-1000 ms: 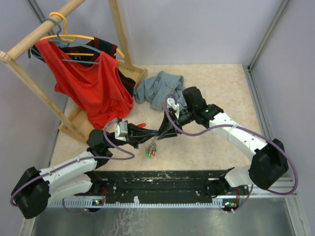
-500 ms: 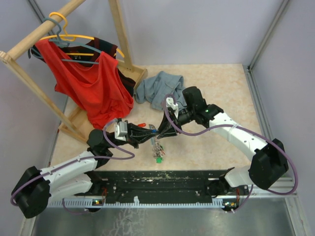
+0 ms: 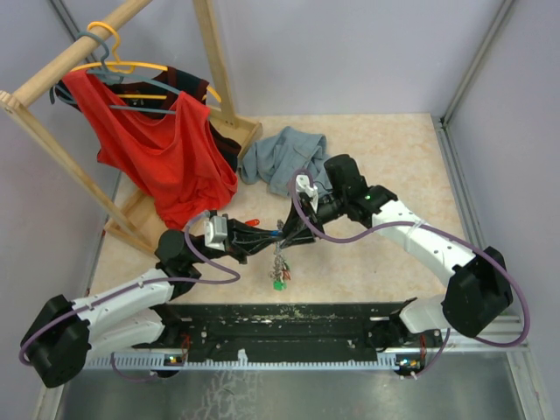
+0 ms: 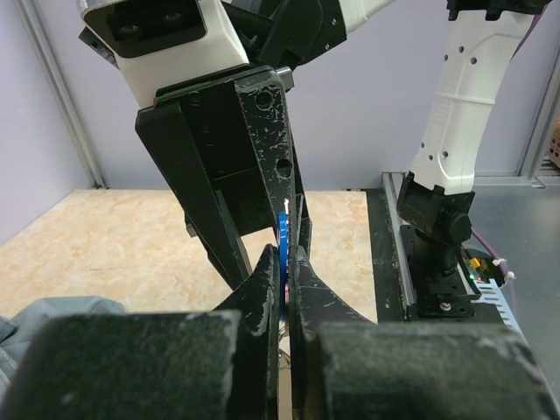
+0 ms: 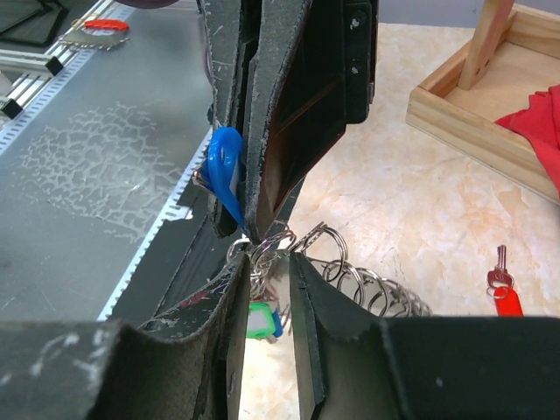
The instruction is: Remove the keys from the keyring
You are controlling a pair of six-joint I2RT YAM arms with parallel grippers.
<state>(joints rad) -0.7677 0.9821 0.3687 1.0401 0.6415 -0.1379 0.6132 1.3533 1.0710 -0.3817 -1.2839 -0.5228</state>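
Observation:
Both grippers meet over the middle of the table. My left gripper (image 3: 265,241) is shut on the light blue part of the keyring (image 4: 284,249), which also shows in the right wrist view (image 5: 225,166). My right gripper (image 5: 267,258) is closed narrowly on the silvery chain rings (image 5: 367,284) right next to the left fingers. The keys (image 3: 279,278) hang below in a bunch, with a green head (image 5: 260,317) in sight. One red key (image 3: 252,222) lies loose on the table and shows in the right wrist view (image 5: 503,296).
A grey-blue cloth (image 3: 284,153) lies behind the grippers. A wooden rack (image 3: 219,96) with a red garment (image 3: 166,153) on hangers stands at the back left. A black base plate (image 3: 289,319) runs along the near edge. Walls close in the table.
The hanging bunch of keys has swung to the right and a little lower. Both arms have barely moved.

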